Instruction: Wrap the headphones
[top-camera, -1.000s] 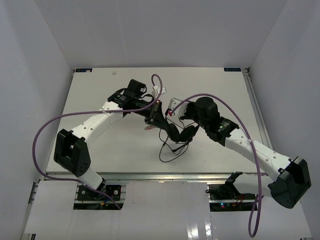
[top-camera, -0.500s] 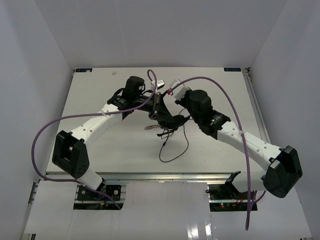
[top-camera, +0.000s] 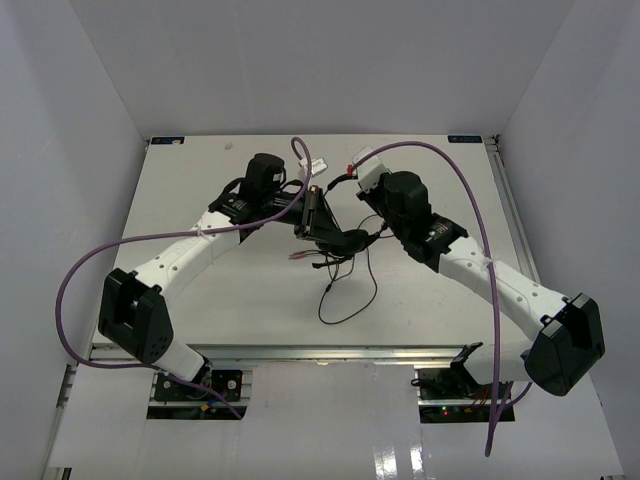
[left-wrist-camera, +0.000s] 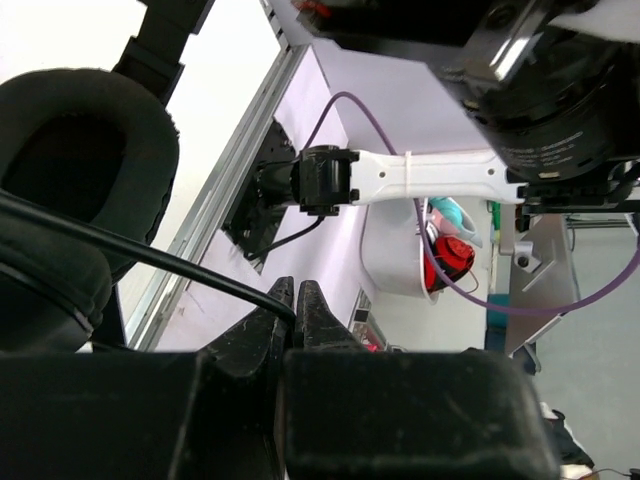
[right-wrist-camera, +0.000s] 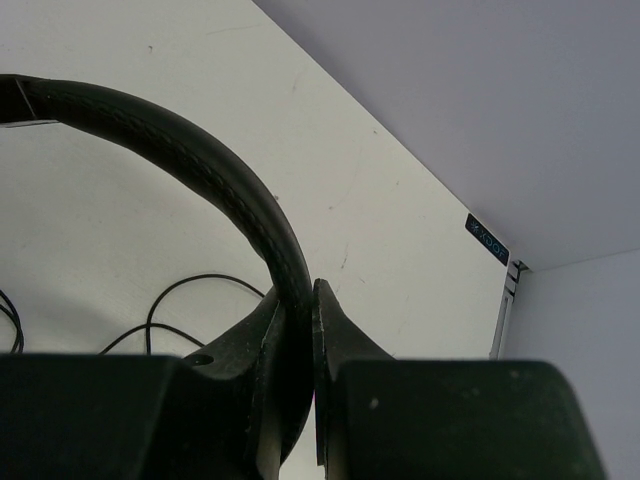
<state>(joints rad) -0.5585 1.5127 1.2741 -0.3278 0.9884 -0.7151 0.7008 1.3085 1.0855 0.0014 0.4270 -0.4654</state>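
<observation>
The black over-ear headphones (top-camera: 341, 240) hang above the middle of the white tabletop (top-camera: 440, 310), carried between the two arms. The right fingers (right-wrist-camera: 300, 300) are pressed together on the textured, arched headband (right-wrist-camera: 200, 150). The left fingers (left-wrist-camera: 291, 299) are almost touching, pinching the thin black cable (left-wrist-camera: 150, 255) at their tips, beside a padded earcup (left-wrist-camera: 70, 190). The rest of the cable trails onto the tabletop in a loose loop toward its near edge.
</observation>
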